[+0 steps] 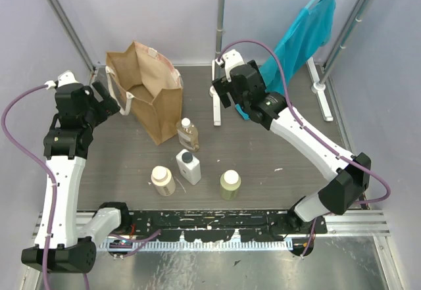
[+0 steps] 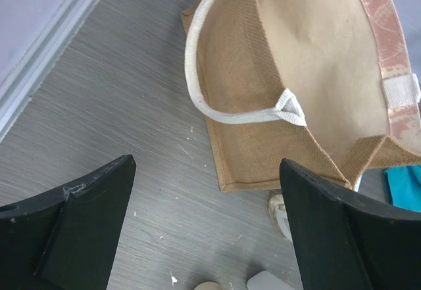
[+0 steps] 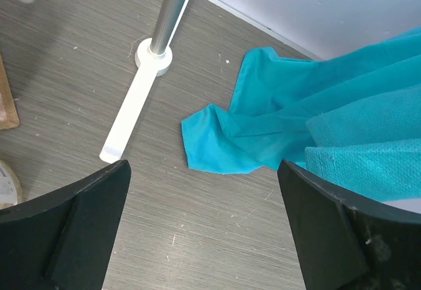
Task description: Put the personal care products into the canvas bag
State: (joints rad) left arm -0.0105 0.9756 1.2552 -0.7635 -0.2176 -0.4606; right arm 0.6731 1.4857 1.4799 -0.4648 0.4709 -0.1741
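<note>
None of the four personal care products is in the bag as far as my feeds show, so I judge the job to be at its very beginning. Starting on the left, my left gripper (image 2: 206,164) hangs beside the bag's left wall with its black fingers spread wide and nothing between them. The tall tan-brown canvas bag (image 1: 161,116) with whitish strap handles stands upright with its mouth gaping, and the part of its inside I can see holds no bottle. In front of it, all upright on the dark grey wood-grain surface (image 1: 276,152), stand the cream round bottle (image 1: 162,179), the white rectangular bottle with a dark cap (image 1: 189,167) and, nearer the bag, the amber clear bottle with a white cap (image 1: 187,135). That last one is just beside the bag's front corner, and I cannot tell whether they touch. The olive-green round bottle (image 1: 230,185) stands a little apart on the right. My right gripper (image 3: 204,165) is well behind the bottles, near the metal rack post (image 1: 219,47) and over the trailing hem of the teal cloth garment (image 1: 306,33), fingers spread and empty. All four pick-ups and drops remain to be done.
</note>
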